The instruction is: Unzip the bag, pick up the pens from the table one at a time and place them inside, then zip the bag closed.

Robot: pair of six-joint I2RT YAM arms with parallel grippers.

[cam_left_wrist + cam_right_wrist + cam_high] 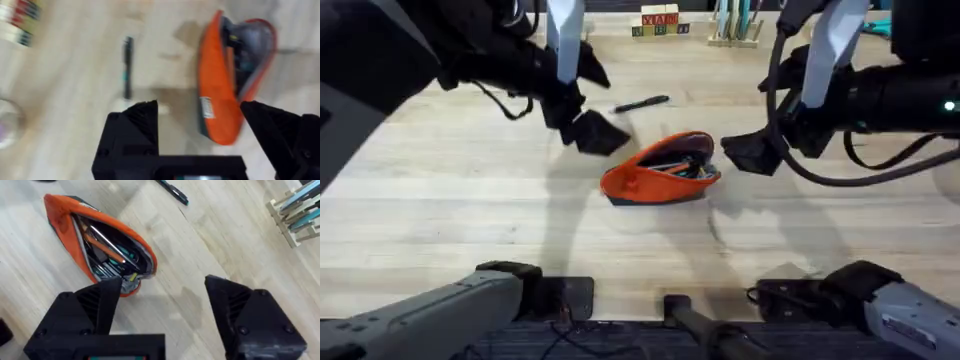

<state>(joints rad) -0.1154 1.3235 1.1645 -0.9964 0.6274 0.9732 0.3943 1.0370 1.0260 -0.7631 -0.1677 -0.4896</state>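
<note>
We note both grippers spread wide and holding nothing: the left gripper (592,132) hovers just left of the bag (660,172), the right gripper (752,154) just right of it. The bag lies unzipped mid-table (470,210), an orange pen (102,242) inside. The black pen (642,103) lies on the wood just beyond the bag.

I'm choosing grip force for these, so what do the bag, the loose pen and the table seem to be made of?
Bag: looks like soft matte orange fabric, its open mouth sagging, with a grey lining. Loose pen: probably smooth black plastic; too small to be sure. Table: pale wood planks or wood-look laminate, with visible grain and seams.
</note>
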